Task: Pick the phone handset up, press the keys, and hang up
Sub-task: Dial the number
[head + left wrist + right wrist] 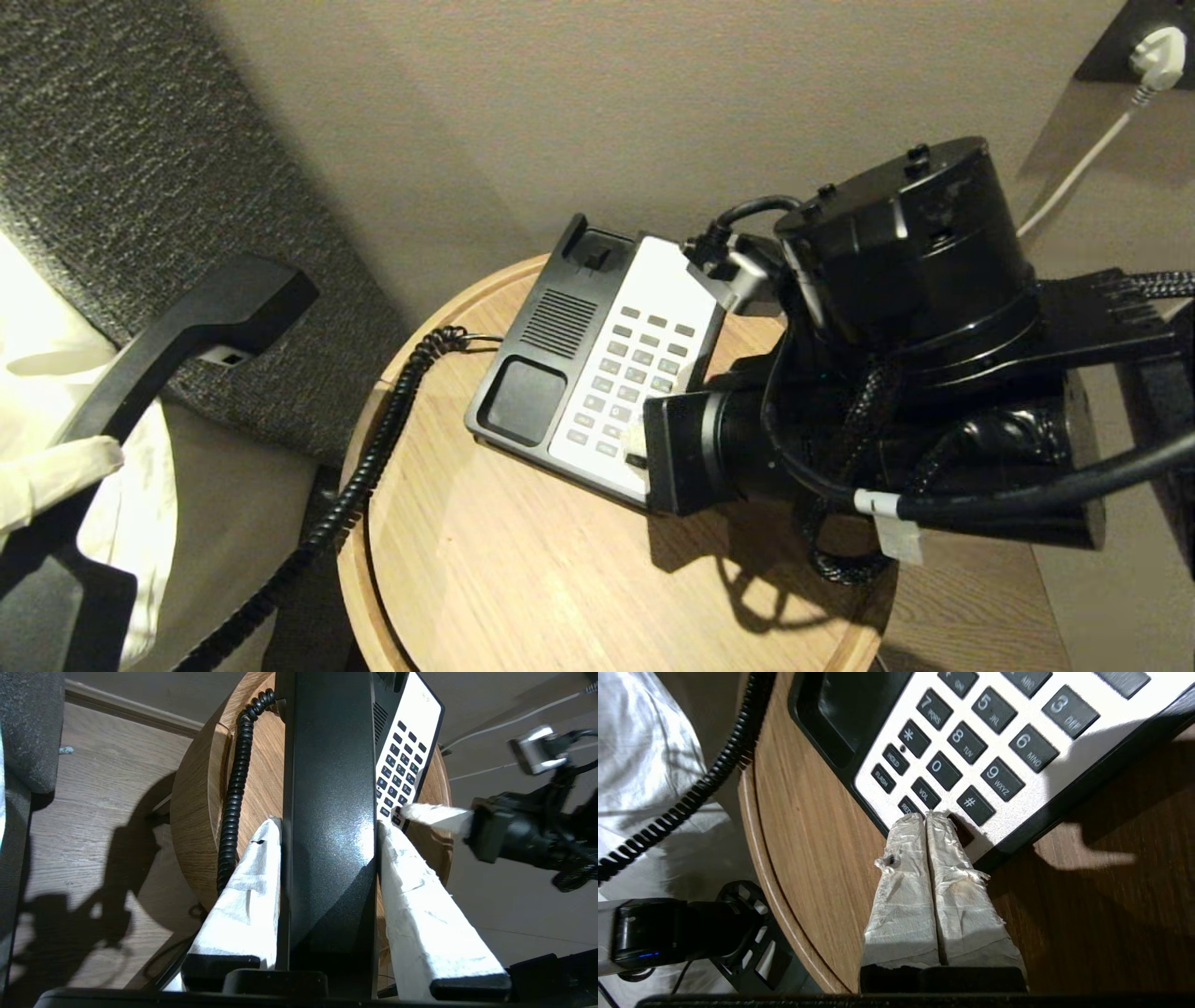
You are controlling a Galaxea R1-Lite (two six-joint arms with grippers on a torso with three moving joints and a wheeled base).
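My left end effector (327,826) pinches the phone handset (177,350) between its white-wrapped fingers (247,891), holding it up off to the left of the round wooden surface (523,569), its coiled cord (373,457) trailing back to the phone base (551,327). My right end effector (927,817) has its fingers pressed together, tips touching the bottom row of the keys (971,742) at the base's near edge.

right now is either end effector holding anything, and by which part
The left end effector clamps the phone handset across its long middle bar, lifted off the phone base. The right end effector holds nothing; its shut tips rest on the keys.
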